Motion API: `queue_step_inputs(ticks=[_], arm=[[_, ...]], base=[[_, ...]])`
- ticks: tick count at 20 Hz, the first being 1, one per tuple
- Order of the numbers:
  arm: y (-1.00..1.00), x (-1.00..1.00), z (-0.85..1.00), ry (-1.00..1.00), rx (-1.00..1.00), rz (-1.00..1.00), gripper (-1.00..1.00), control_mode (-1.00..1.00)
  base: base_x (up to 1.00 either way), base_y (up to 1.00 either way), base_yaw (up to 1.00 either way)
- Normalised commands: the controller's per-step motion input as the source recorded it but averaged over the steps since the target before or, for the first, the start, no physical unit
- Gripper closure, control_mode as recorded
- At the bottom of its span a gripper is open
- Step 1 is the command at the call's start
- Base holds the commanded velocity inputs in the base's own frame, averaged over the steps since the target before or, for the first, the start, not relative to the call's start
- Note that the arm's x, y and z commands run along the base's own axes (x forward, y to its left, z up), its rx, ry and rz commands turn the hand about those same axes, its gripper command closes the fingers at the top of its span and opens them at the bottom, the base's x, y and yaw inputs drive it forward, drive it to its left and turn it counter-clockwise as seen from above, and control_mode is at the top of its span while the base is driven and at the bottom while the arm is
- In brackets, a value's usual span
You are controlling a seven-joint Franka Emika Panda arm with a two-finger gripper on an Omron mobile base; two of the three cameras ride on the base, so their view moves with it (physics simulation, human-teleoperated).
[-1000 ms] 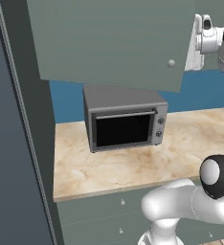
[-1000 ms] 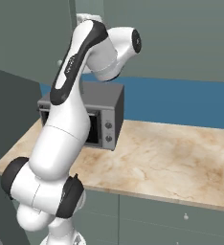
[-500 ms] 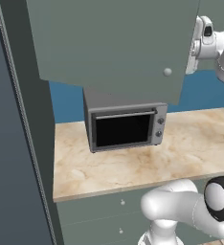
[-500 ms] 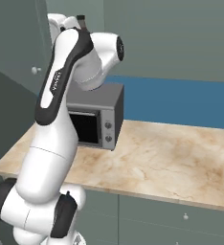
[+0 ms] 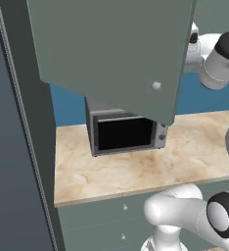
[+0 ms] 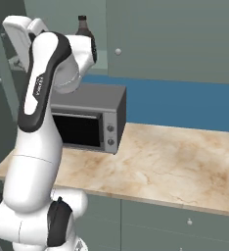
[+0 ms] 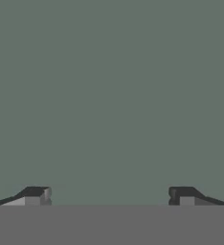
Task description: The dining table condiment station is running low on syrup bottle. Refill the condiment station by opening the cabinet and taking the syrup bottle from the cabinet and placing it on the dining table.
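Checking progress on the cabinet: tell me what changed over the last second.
The cabinet door has swung further open, now covering the top of the toaster oven in the left base view. The arm swung sideways with it, uncovering the syrup bottle inside. The gripper stayed open, holding nothing. Oven and counter unchanged.

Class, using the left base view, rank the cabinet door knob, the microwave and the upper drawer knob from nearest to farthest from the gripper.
1. Cabinet door knob, just lower left of the gripper.
2. Microwave, on the counter below.
3. Upper drawer knob, lowest, beneath the counter.
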Motion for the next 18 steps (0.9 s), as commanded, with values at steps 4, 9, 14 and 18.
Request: queue_step_inputs(ticks=[4, 9, 14, 18], arm=[[1.00, -0.59, 0.00, -0.11, 0.00, 0.30, -1.00, -1.00], [1.00, -0.58, 0.00, -0.13, 0.00, 0.28, -1.00, -1.00], [1.00, -0.29, 0.00, -0.15, -0.02, 0.19, -1.00, -1.00], [1.00, 0.00, 0.00, -0.13, -0.12, 0.03, -1.00, -1.00]], base=[[0.00, 0.00, 0.00], [0.00, 0.00, 0.00], [0.00, 0.00, 0.00], [0.00, 0.00, 0.00]])
